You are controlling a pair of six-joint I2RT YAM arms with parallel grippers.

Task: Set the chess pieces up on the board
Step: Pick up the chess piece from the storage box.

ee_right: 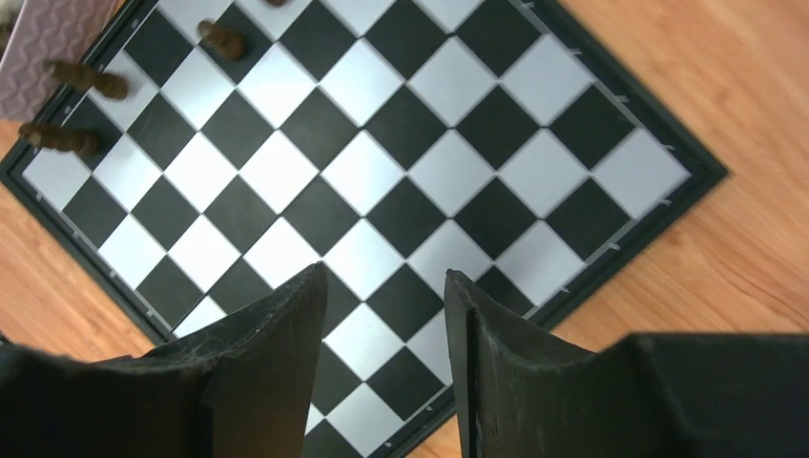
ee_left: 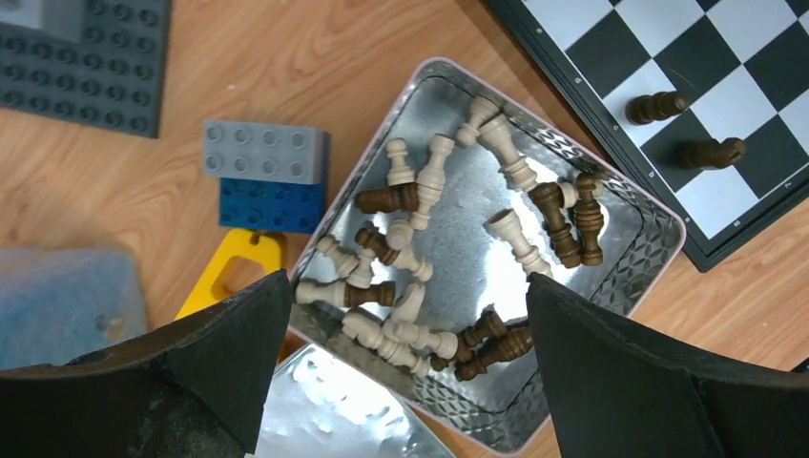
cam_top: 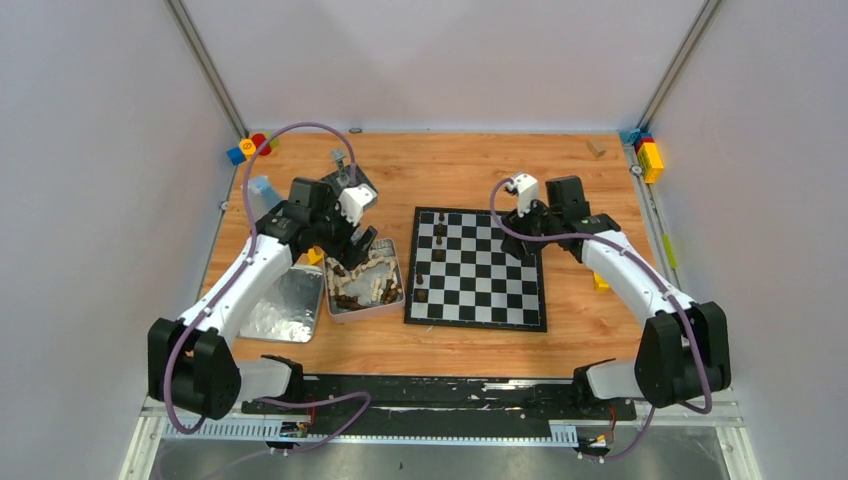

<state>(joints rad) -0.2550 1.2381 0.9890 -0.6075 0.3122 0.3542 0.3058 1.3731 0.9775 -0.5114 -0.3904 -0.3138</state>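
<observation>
Top view. Right of centre on the table [cam_top: 480, 165]: the board [cam_top: 490, 285], flat, with a few dark pieces [cam_top: 440, 243] standing along its left columns. Just left of it: a tin [cam_top: 398, 268] heaped with brown and cream pieces. Over the tin's far edge: the left gripper [cam_top: 362, 243], spread wide, grasping nothing. Over the board's far right part: the right gripper [cam_top: 522, 245], opening not readable from here. Left of the tin: a shiny tray [cam_top: 275, 305]. In the far left corner: coloured bricks [cam_top: 250, 148].

Left wrist view. Looks straight down into the tin [ee_left: 658, 224], where pieces [ee_left: 448, 239] lie jumbled on their sides. Black fingers [ee_left: 229, 353] far apart, 1 at each side, touching no piece. Top right: a board [ee_left: 725, 57] corner just beside the tin, carrying 2 dark pieces. Left of the tin: a grey brick [ee_left: 265, 151] against a blue brick [ee_left: 272, 205], a yellow block [ee_left: 234, 272] and a baseplate [ee_left: 86, 67].

Right wrist view. Looks down on the board [ee_right: 382, 172], turned diamond-wise. Fingers [ee_right: 277, 363] partly parted, released, holding nothing, above squares near 1 edge. At the upper left, by the tin [ee_right: 48, 38] corner: 3 dark pieces [ee_right: 88, 78].
</observation>
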